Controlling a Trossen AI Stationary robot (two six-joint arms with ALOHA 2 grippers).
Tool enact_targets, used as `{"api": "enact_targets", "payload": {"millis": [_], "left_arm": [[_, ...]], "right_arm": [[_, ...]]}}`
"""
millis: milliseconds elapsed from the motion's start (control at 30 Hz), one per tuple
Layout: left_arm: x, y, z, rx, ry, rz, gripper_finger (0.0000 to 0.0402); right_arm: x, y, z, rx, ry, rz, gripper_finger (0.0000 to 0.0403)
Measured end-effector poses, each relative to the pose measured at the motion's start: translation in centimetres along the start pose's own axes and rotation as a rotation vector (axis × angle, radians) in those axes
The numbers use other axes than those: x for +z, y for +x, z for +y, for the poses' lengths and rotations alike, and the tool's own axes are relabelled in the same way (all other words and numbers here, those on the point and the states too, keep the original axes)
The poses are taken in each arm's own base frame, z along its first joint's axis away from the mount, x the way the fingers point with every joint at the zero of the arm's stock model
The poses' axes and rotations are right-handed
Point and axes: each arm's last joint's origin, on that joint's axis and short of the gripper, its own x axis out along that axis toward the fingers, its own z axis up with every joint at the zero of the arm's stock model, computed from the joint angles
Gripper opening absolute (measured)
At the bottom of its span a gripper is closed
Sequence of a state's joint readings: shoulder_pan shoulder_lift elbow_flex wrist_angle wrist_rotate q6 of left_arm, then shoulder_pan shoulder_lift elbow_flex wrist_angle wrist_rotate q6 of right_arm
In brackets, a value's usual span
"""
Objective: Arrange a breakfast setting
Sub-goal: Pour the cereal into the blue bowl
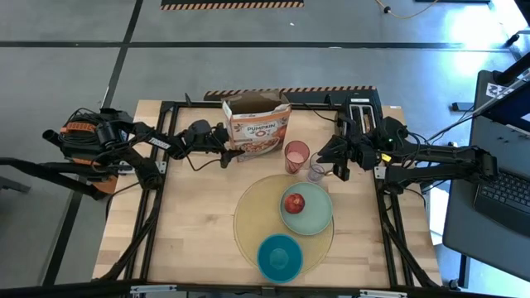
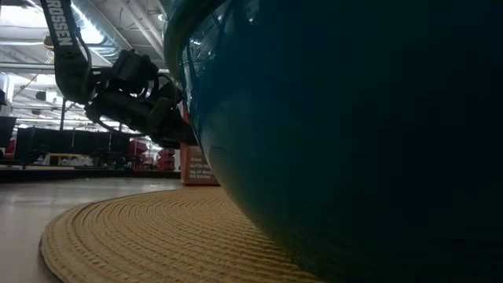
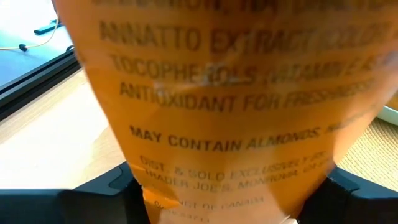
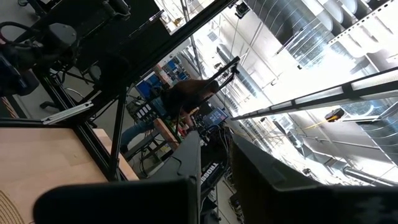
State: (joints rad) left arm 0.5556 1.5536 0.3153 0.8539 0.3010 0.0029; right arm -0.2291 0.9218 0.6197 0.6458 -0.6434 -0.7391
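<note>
An opened cereal box [image 1: 258, 124] stands at the table's far middle. My left gripper [image 1: 233, 151] is shut on it. On the round yellow placemat [image 1: 248, 217] sit the pale green plate [image 1: 315, 217] with the red apple [image 1: 294, 203] and, nearer, the blue bowl [image 1: 280, 257], which fills the low view [image 2: 354, 141]. The pink cup [image 1: 296, 156] and the clear mug [image 1: 316, 172] stand just beyond the mat's far edge. My right gripper [image 1: 333, 161] is nearly closed and empty, just right of the mug. Toast and spoon are out of view. My left gripper pinches the cereal box between its two fingers [image 3: 93, 193], low on the narrow orange side panel [image 3: 230, 180] at the box's left end. The fingers come level from the table's left. The box stands upright; whether its base is on the table I cannot tell.
A black metal frame [image 1: 166, 190] runs round the tabletop. A laptop [image 1: 505, 194] sits on a stand beyond the table's right edge. Bare wood lies left of the mat [image 1: 190, 232] and right of the plate [image 1: 360, 240].
</note>
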Motion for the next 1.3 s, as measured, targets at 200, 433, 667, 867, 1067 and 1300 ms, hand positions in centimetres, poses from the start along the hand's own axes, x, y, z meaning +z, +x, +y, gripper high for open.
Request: {"api": "enact_targets", "payload": {"millis": [200, 433, 667, 867, 1067, 1300], "left_arm": [[0.4, -0.2, -0.1, -0.019, 0.017, -0.027, 0.0272], [1.7, -1.2, 0.1, -0.009, 0.046, -0.089, 0.0271], [2.9, -2.4, 0.5, 0.023, 0.079, -0.120, 0.0271], [3.9, -4.1, 0.6, 0.054, 0.098, -0.126, 0.0271], [5.1, -6.4, 0.1, 0.049, 0.107, -0.158, 0.0271], [6.4, -9.3, -1.2, 0.023, 0.152, -0.214, 0.0271]], "right_arm": [[-0.1, 0.0, 0.1, 0.007, 0.007, 0.007, 0.0057], [-0.1, 0.0, 0.1, 0.011, 0.013, 0.012, 0.0057], [-0.1, 0.0, 0.1, 0.014, 0.013, 0.011, 0.0057], [-0.1, 0.0, 0.1, 0.014, 0.013, 0.011, 0.0057], [-0.1, 0.0, 0.1, 0.014, 0.013, 0.010, 0.0057], [-0.1, 0.0, 0.1, 0.013, 0.013, 0.010, 0.0057]]}}
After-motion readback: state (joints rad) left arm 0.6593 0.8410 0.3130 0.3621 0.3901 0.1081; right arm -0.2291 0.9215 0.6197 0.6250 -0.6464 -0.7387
